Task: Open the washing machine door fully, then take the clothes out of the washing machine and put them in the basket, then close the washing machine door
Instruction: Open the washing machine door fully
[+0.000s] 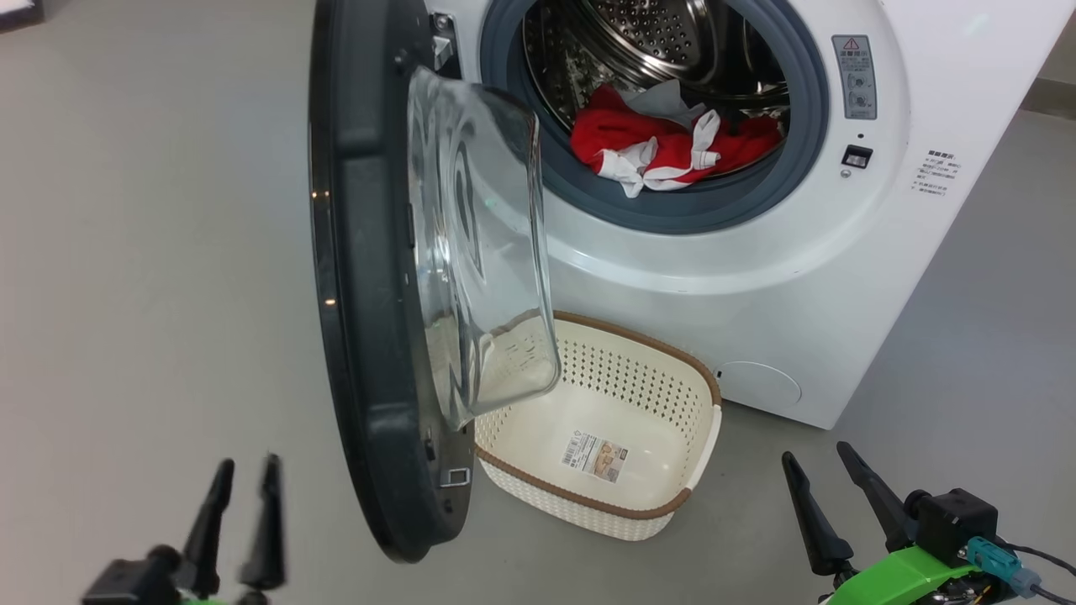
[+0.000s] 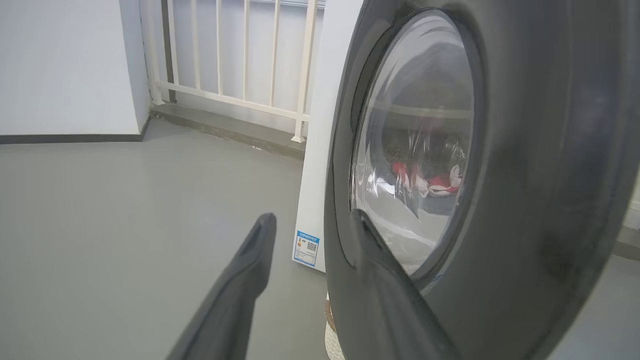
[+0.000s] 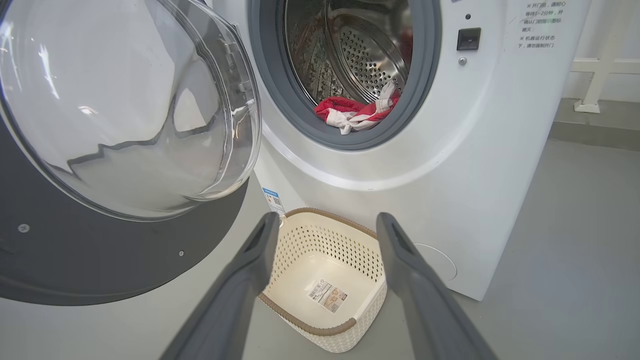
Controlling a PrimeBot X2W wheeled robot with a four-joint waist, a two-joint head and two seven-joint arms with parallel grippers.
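Note:
The washing machine [image 1: 756, 277] stands with its door [image 1: 361, 252] swung out, edge toward me, the glass bowl bulging right. Red and white clothes [image 1: 656, 143] lie in the steel drum behind the grey gasket. The cream basket [image 1: 622, 378] sits on the floor under the opening with just a sticker inside. My left gripper [image 1: 249, 460] is low at the left, outside the door, open with nothing in it; in the left wrist view its right finger [image 2: 380, 270] overlaps the black door rim [image 2: 525, 175]. My right gripper [image 1: 815, 451] hangs open, right of the basket [image 3: 320, 240].
Grey floor stretches left of the door and right of the machine. In the left wrist view a white railing [image 2: 240, 60] and a white wall [image 2: 60, 65] stand behind the machine. A round cap [image 1: 761, 385] sits low on the machine's front.

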